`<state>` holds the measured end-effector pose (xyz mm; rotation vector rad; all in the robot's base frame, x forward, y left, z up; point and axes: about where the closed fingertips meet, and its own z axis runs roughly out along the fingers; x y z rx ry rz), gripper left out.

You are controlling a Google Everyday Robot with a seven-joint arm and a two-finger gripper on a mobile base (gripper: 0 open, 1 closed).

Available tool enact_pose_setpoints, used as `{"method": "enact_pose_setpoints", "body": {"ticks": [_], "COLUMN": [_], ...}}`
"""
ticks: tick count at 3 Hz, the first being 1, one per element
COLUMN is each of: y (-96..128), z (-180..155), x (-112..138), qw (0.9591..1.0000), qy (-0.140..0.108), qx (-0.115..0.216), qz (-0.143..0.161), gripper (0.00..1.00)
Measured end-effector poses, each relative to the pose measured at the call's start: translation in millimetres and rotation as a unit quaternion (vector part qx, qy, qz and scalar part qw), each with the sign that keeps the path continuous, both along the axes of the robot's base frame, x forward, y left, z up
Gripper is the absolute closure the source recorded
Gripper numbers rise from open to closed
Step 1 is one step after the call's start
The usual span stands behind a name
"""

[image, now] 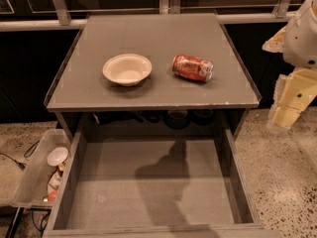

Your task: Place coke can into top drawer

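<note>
The coke can [192, 68] lies on its side on the grey cabinet top [153, 38], right of centre, its silver end facing right. The top drawer [153, 182] is pulled out below the cabinet top, its flat grey floor bare except for a shadow. My gripper [287, 114] hangs at the far right edge of the view, beyond the cabinet's right side, higher than and well right of the can, its pale yellowish fingers pointing down. Nothing is seen in it.
A cream-white bowl [127, 69] sits on the cabinet top left of the can. A clear plastic bin [37, 175] with clutter stands on the floor left of the drawer. A metal rail [39, 24] runs behind. Speckled floor [287, 182] lies to the right.
</note>
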<state>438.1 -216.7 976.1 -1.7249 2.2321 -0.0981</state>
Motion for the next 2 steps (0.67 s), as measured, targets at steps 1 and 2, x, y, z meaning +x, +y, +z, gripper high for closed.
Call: {"method": "enact_pose_setpoints", "body": {"ticks": [1, 2], "y": [0, 18], "z": [0, 5], "x": [0, 31], "qw": [1.0000, 0.9988], "qy": [0.000, -0.028], "qx": [0.000, 0.037], "qz": [0.000, 0.017], "gripper": [0.00, 0.00]}}
